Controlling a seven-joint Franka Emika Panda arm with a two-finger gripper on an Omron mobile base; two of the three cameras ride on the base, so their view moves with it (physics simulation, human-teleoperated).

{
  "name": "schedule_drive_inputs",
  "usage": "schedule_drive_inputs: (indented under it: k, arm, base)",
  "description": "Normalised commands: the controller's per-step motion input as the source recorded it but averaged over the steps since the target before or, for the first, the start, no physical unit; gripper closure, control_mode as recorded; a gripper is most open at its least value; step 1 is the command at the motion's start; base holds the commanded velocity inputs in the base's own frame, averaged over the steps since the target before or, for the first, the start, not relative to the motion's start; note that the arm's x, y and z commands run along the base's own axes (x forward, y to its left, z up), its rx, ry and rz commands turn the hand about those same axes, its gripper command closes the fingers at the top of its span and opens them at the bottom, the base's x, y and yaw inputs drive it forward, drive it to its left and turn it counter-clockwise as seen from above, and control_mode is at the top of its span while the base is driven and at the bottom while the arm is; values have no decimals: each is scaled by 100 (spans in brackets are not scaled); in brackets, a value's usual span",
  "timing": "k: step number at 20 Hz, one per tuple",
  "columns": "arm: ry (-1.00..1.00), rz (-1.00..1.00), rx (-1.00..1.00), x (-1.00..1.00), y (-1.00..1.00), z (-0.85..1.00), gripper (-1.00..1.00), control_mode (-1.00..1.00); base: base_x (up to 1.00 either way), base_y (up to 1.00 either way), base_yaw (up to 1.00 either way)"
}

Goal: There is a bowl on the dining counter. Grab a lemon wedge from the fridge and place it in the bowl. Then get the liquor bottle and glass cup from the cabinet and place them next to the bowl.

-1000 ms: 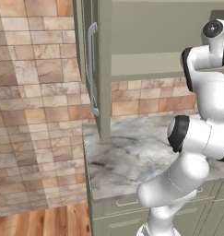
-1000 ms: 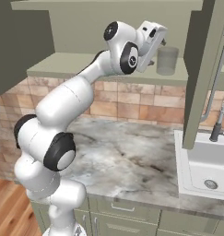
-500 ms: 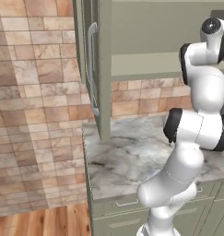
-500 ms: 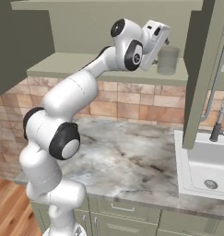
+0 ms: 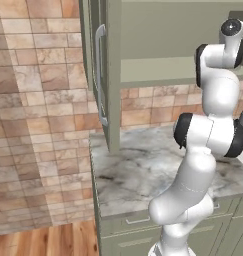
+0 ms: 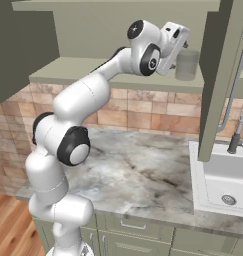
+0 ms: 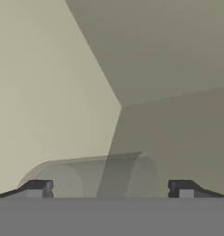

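The glass cup (image 6: pixel 187 65), a clear greyish tumbler, stands on the lower shelf (image 6: pixel 83 72) of the open wall cabinet. My gripper (image 6: pixel 183 44) is inside the cabinet, just left of the cup's rim and a little above it, with its jaws open. In the hand view the glass cup (image 7: pixel 99 177) appears on its side, close ahead of the gripper (image 7: pixel 111 189), and nothing is gripped. One dark fingertip (image 7: pixel 39 188) overlaps the cup's edge and the other stands apart from it. The bowl, lemon wedge, liquor bottle, fridge and dining counter are out of view.
The cabinet's open door (image 6: pixel 220 75) hangs just right of the cup, and the other door (image 5: pixel 100 75) stands open at the left. Below lie a marble worktop (image 6: pixel 138 175), a white sink (image 6: pixel 223 185) with a faucet (image 6: pixel 235 135), and a brick backsplash (image 6: pixel 143 110).
The arm has stretched up and further into the cabinet, bringing the hand slightly closer to the glass cup. The jaws have stayed open and the cup has moved slightly to the right.
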Motion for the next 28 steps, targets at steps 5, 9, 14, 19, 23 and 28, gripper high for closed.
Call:
schedule_drive_inputs:
  k: [5,9,14,19,23,28]
  arm:
    - [0,2,0,3,-10,-13,-100,-100]
    - [0,0,0,0,0,-15,-100,-100]
    - [0,0,0,0,0,-10,-100,-100]
    - [6,0,-2,1,0,-12,-100,-100]
    - [8,0,-1,0,-1,-16,-100,-100]
    - [5,0,0,0,-2,-17,-100,-100]
  base:
    - [0,0,0]
    - [0,0,0]
    - [0,0,0]
    - [0,0,0]
    - [0,0,0]
    - [0,0,0]
